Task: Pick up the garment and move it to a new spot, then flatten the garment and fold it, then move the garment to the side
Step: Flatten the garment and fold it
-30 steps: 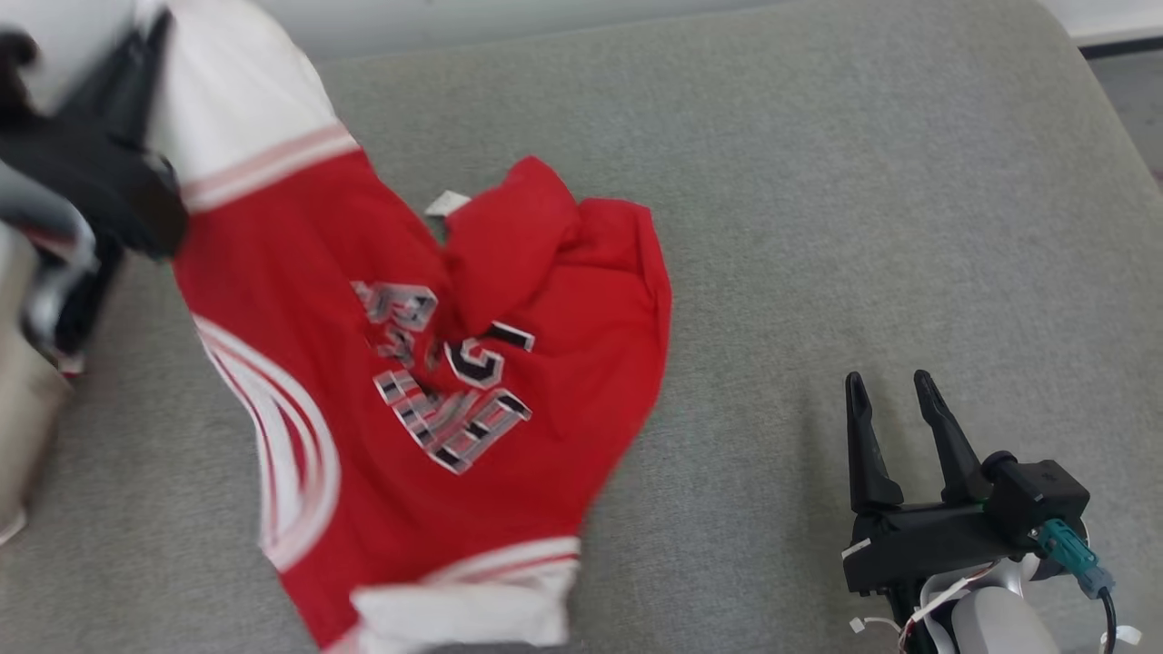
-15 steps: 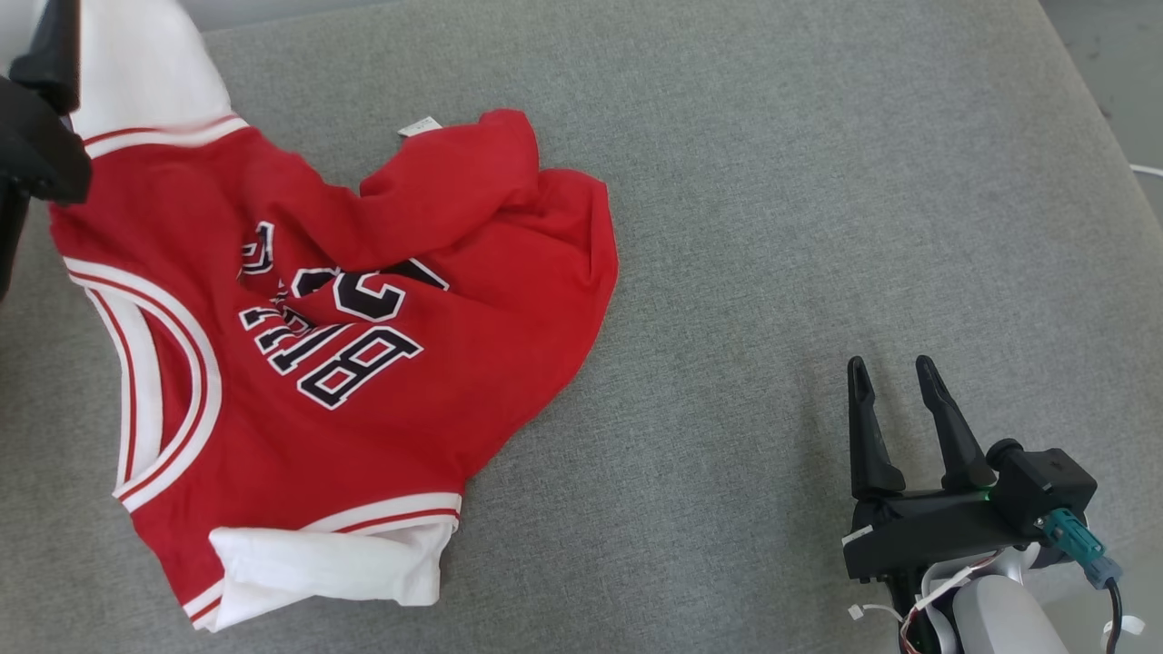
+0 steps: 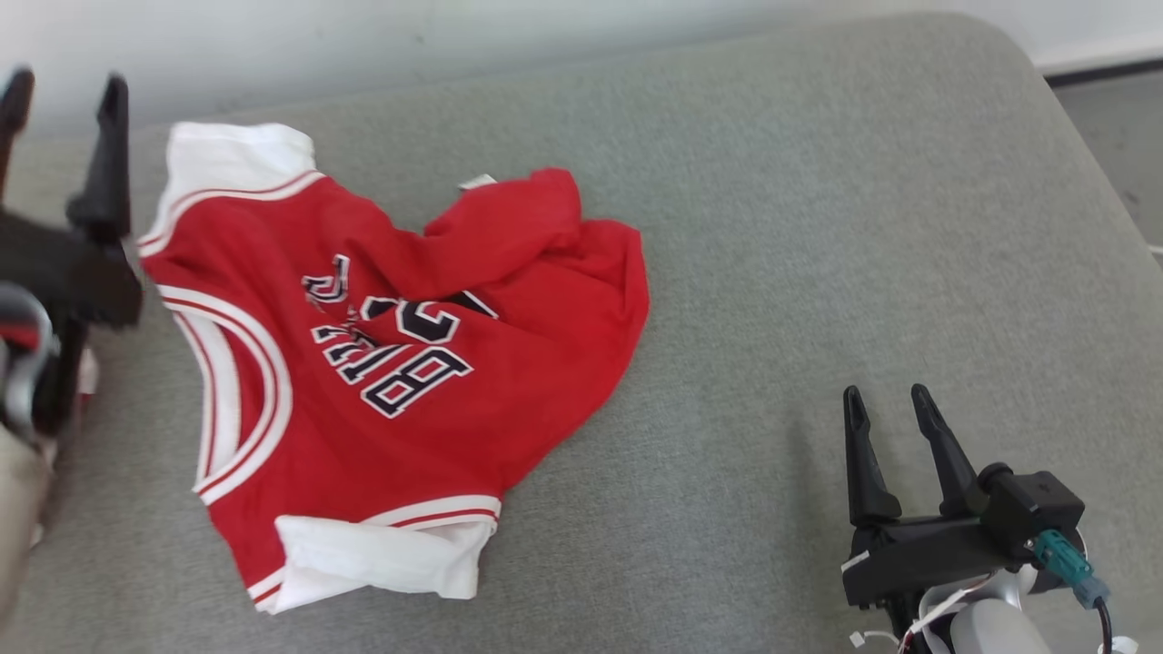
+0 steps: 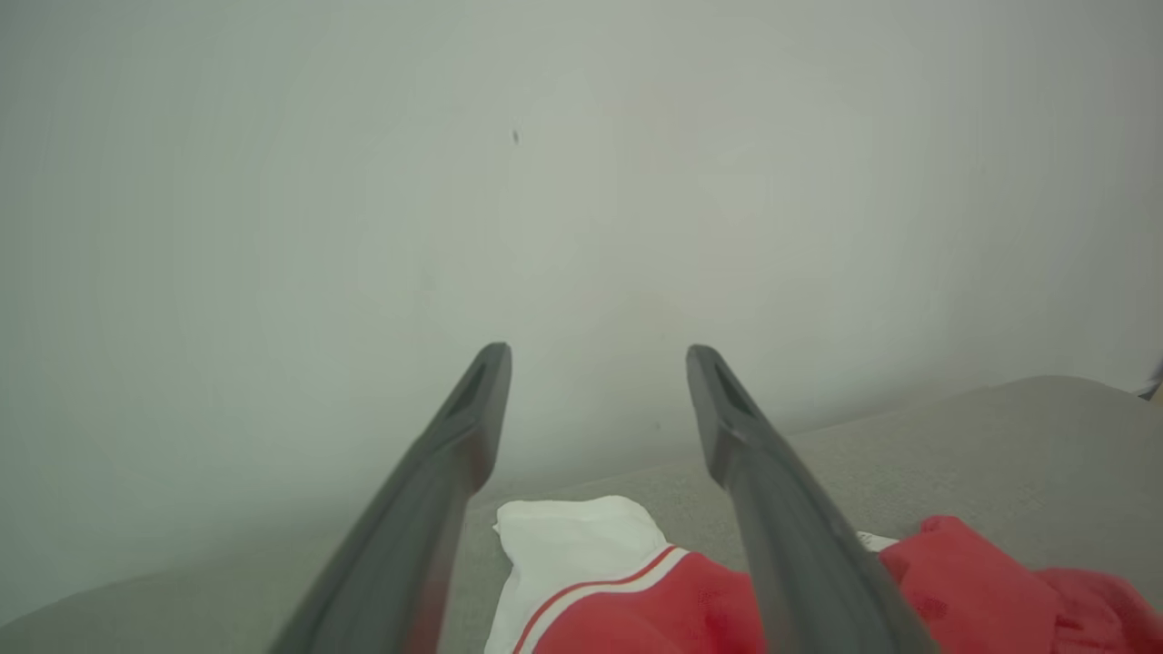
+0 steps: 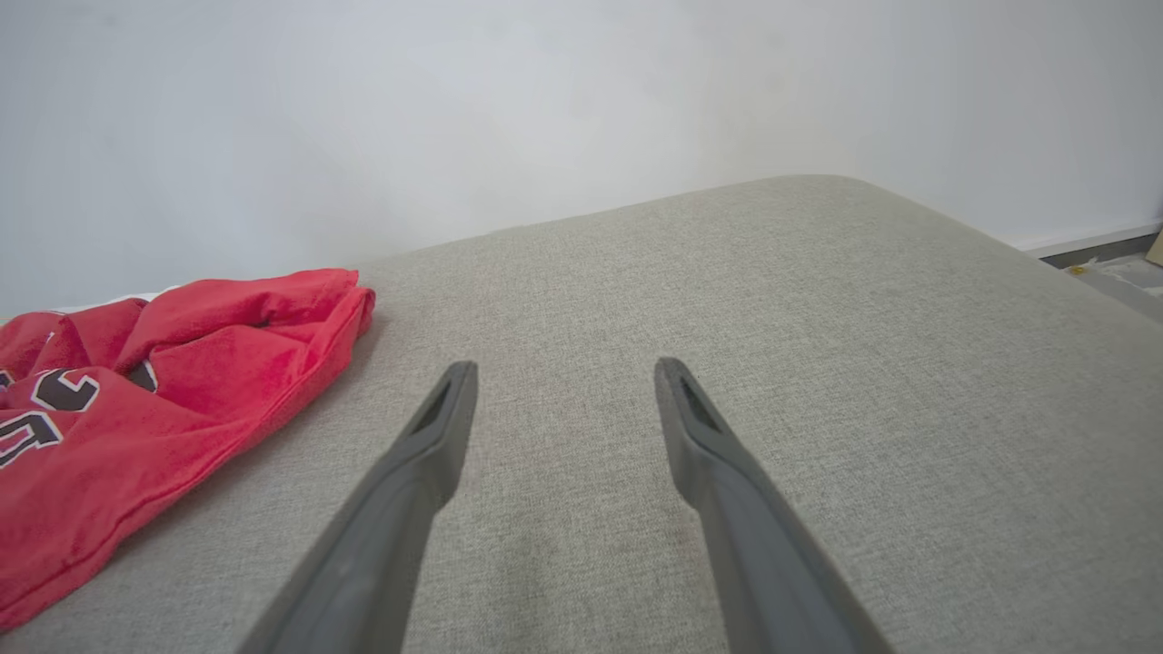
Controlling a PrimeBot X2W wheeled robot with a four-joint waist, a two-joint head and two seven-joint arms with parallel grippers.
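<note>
The garment (image 3: pixel 382 381) is a red jersey with white sleeves, white-and-red trim and dark lettering. It lies rumpled on the left half of a grey cushion (image 3: pixel 818 254), its far right part bunched into a fold. My left gripper (image 3: pixel 62 86) is open at the head view's left edge, just left of the far white sleeve (image 4: pixel 563 545) and apart from it. The left wrist view has that sleeve below its spread fingers (image 4: pixel 472 409). My right gripper (image 3: pixel 889 404) stands open at the lower right, well clear of the garment (image 5: pixel 136 391), with bare cushion between its fingers (image 5: pixel 445 427).
A pale wall (image 3: pixel 454 36) runs behind the cushion. The cushion's rounded far right corner drops to a floor strip (image 3: pixel 1118 118). Bare grey fabric spreads over the cushion's right half (image 5: pixel 818 363).
My left gripper has let go of the garment's far sleeve and opened. The garment has dropped flat onto the cushion. The head camera has shifted too. My right gripper has stayed open in place.
</note>
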